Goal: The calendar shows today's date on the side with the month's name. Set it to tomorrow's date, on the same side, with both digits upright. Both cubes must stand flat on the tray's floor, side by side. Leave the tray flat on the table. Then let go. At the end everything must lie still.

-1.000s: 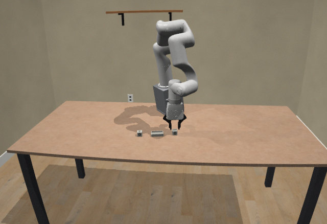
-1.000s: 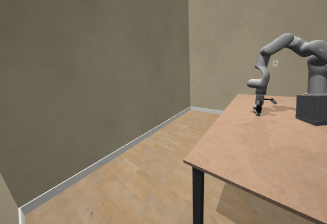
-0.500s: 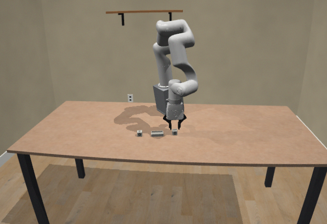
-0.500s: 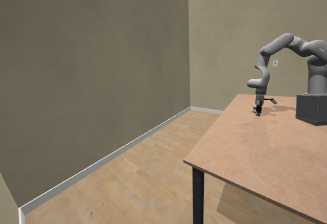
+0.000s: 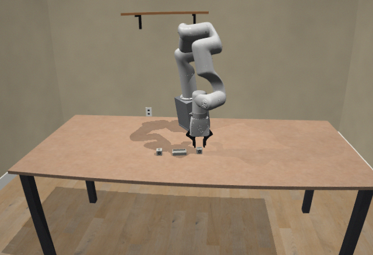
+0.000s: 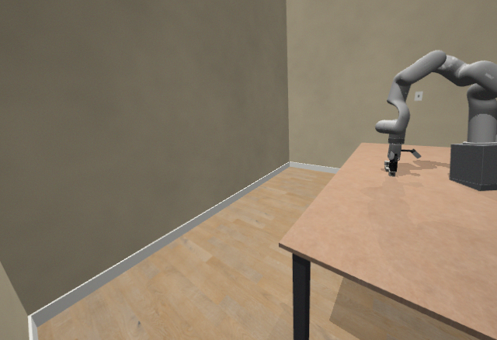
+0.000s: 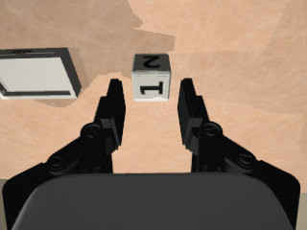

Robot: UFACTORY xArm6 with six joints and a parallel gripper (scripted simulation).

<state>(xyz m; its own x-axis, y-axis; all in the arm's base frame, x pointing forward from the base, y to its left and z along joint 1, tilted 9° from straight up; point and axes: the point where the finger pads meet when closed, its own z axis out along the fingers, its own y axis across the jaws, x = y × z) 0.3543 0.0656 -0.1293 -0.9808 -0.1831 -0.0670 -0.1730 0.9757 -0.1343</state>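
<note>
Fingers parted about half-way, nothing between them. We have the gripper [image 5: 199, 147] [image 7: 151, 93] pointing down, just above and short of the near cube [image 5: 199, 150] [image 7: 151, 86], which stands on the table [image 5: 256, 167] [image 6: 401, 223] [image 7: 230, 72] beside the tray [image 5: 179, 153] [image 7: 73, 72]. The second cube [image 5: 158, 152] stands on the tray's other side. No cube is in the tray.

Step in hand, we judge: picking up the near cube. In the wrist view it lies centred left to right but ahead of the fingertips; we should shift over it before lowering, keep the pads parallel to its side faces, and go low enough for a square grip without pressing on the table. Close gently and evenly; a skewed pinch could twist the cube. Choose the grip with the needed face in mind, since a turn may be required first.

Readable marks: a "1" lying sideways on the near cube's pale face, a "2" on the darker adjoining face; in the top view, a "0" seems to face outward on both cubes. Dark lettering on the tray's side is too small to read. We see no brand.
</note>
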